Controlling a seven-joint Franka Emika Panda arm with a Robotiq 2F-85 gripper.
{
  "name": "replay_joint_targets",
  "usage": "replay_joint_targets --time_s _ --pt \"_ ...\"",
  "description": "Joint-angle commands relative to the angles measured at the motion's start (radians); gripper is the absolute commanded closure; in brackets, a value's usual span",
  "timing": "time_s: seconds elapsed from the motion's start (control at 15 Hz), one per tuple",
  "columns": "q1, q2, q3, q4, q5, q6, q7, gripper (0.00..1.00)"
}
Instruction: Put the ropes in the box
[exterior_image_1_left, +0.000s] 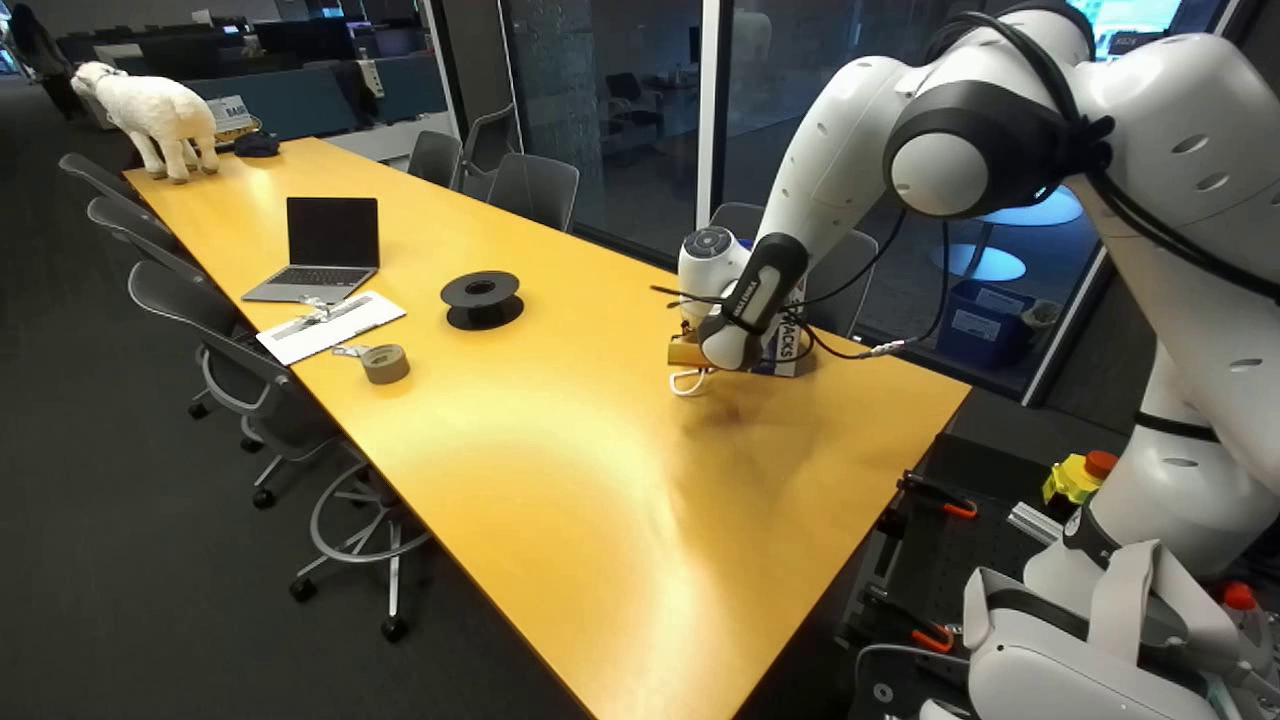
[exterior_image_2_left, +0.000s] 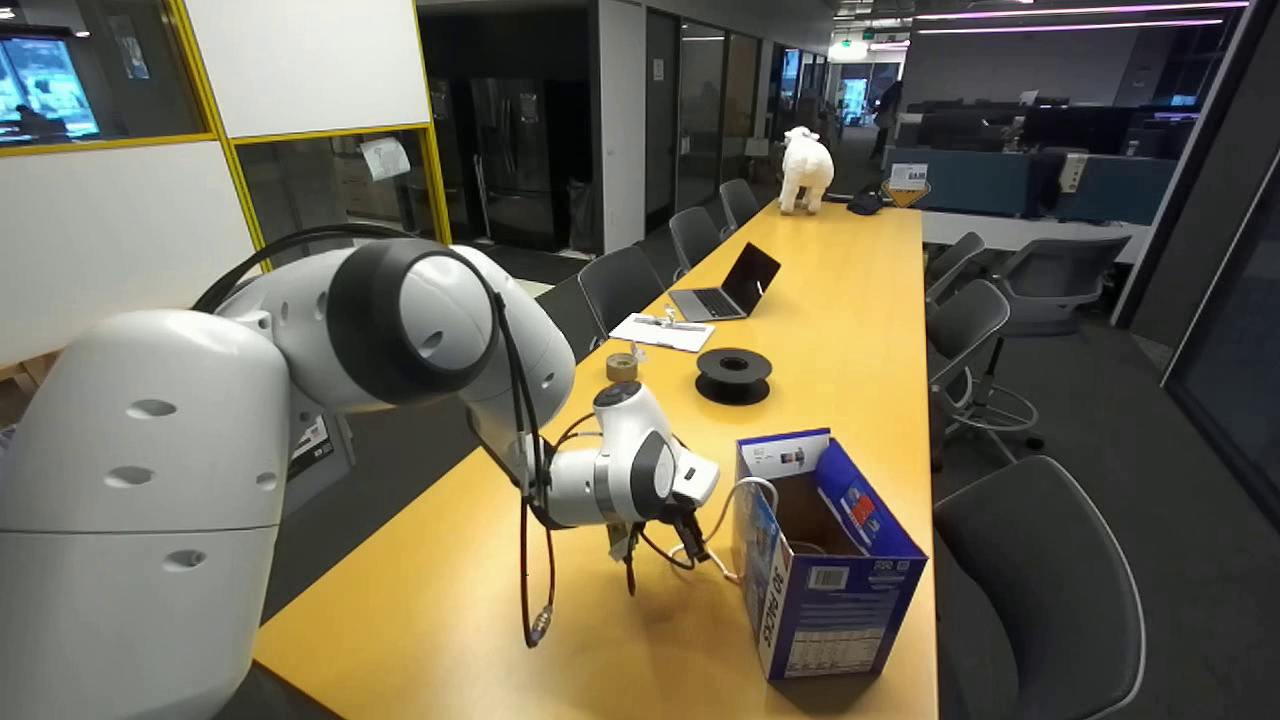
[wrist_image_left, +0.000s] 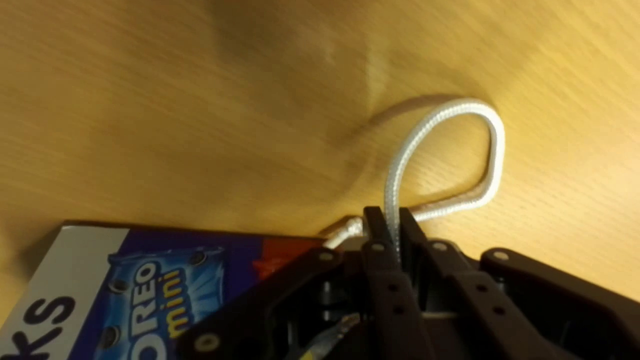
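Note:
A thin white rope lies in a loop on the table in the wrist view. My gripper is shut on the rope a little above the table. The rope also shows in both exterior views, where one stretch arches up over the box's near rim. The blue box stands upright and open-topped, with a cream cord partly visible inside. The box also shows in the wrist view, beside my gripper, and is mostly behind the arm in an exterior view. My gripper is just outside the box.
A black spool, a tape roll, a clipboard and a grey laptop stand farther along the table. Black cables hang from the arm. A chair stands by the table edge beside the box.

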Motion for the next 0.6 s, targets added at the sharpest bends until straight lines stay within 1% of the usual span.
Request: replay_joint_targets --time_s 0.0,0.07,0.13,0.27,0.33,0.4,0.53 --pt "-0.038 -0.177 0.005 -0.121 0.029 0.088 -0.076 0.89" --pt "-0.058 -0.234 0.014 -0.159 0.036 0.115 -0.103 0.9" --pt "-0.076 -0.281 0.021 -0.183 0.045 0.128 -0.129 0.88" --pt "-0.089 -0.362 0.011 -0.221 0.055 0.144 -0.16 0.88" --pt "-0.075 -0.393 -0.019 -0.234 0.048 0.156 -0.157 0.89" --pt "-0.062 -0.423 -0.05 -0.245 0.004 0.173 -0.12 0.89" --pt "-0.033 -0.482 -0.104 -0.268 -0.031 0.203 -0.103 0.89"
